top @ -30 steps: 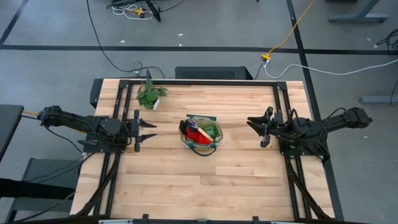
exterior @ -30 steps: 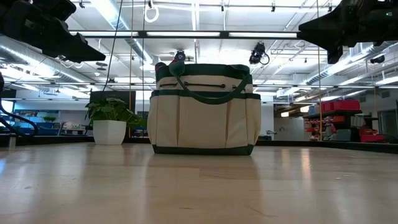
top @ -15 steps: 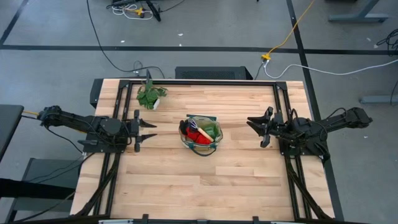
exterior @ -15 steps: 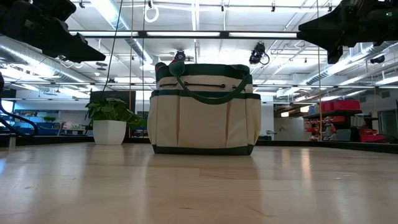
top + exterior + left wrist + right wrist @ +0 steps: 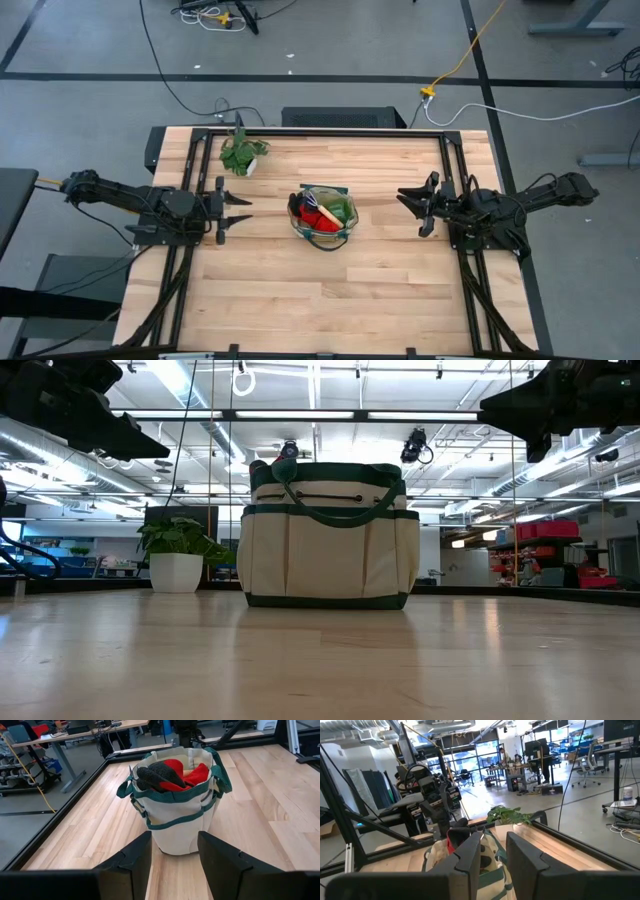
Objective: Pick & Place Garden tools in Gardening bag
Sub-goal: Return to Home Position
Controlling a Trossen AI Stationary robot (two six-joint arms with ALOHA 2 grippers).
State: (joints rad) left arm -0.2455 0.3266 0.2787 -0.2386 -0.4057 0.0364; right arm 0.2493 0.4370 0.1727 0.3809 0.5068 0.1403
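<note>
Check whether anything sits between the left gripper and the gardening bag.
Nothing visible does: only bare table lies between the left gripper and the gardening bag. The potted plant stands well off that line.

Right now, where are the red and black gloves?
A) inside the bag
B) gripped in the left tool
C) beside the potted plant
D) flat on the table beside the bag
A: the left wrist view shows the gloves sitting in the mouth of the bag, while the left tool is open and empty.
</note>
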